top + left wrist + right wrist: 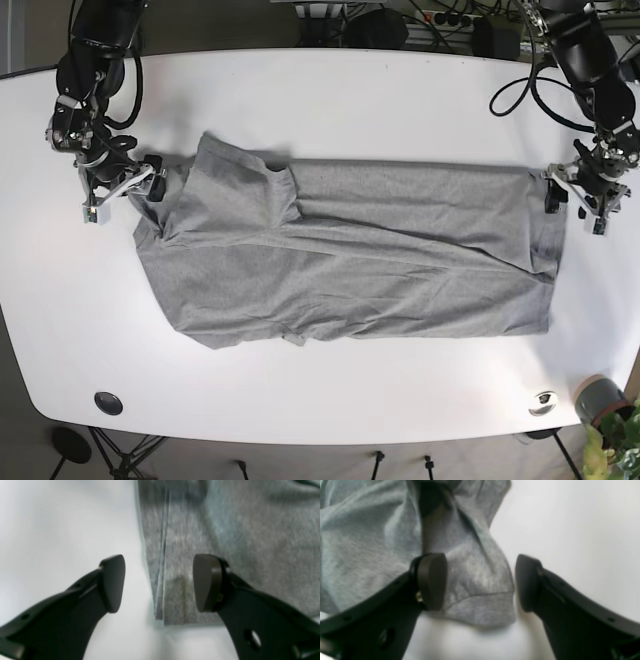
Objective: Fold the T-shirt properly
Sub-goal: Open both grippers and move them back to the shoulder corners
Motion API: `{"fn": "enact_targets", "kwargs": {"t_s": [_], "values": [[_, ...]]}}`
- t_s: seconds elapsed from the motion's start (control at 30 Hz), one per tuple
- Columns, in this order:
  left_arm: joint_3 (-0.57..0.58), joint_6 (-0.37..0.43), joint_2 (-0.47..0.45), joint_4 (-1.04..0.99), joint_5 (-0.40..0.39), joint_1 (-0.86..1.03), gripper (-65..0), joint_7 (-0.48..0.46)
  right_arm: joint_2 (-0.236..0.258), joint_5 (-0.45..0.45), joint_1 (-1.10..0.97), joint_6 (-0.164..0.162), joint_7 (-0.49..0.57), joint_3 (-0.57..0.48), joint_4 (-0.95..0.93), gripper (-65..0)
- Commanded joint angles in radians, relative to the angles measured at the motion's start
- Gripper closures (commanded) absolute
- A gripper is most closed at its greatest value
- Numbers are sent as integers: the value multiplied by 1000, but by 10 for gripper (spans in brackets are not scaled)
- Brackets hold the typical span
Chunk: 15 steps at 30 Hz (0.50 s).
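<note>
Two black grippers, both with jaws spread wide and nothing pinched between them. Nearest the camera in the base view is the front edge of the white oval table (330, 415), bare apart from a small dark round disc (108, 402) near one corner and a small silvery round thing (543, 401) near the other.

Mid-table lies the heather-grey cotton T-shirt (350, 265), stretched sideways and pretty rumpled, with one sleeve flopped over onto the body and long creases running across it.

Further back, at the shirt's two ends, sit the arms. The right gripper (481, 582) is at the sleeve end; from its wrist camera a puckered, hemmed lump of grey fabric sits between the two pads, one pad resting over cloth, the other over bare table. The left gripper (158, 583) is at the hem end; its wrist view shows the layered straight edge and corner of the shirt running between the pads, one pad above fabric, the other above table.
</note>
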Motion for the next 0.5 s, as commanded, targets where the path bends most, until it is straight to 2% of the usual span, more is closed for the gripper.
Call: {"fn": "enact_targets", "kwargs": {"t_s": [0.0, 0.13, 0.27, 0.33, 0.4, 0.47], "values": [[-5, 0, -28, -22, -20, -18, -385, -30, -6, -33, 13, 5, 21, 9, 15, -407], [-3, 0, -28, -56, -16, -21, -385, -87, -23, -62, 15, 7, 21, 7, 15, -407], [-3, 0, -28, -99, -16, -21, -383, -97, -31, -59, 12, 7, 21, 7, 15, -390], [-3, 0, -28, -104, -17, -21, -376, -97, -38, -65, 12, 7, 21, 9, 15, -327], [-3, 0, -28, -101, -17, -19, -318, -97, -40, -65, 12, 7, 21, 9, 15, -228], [-5, 0, -28, -102, -16, -18, -182, -94, -41, -62, 7, 7, 21, 7, 15, -81]]}}
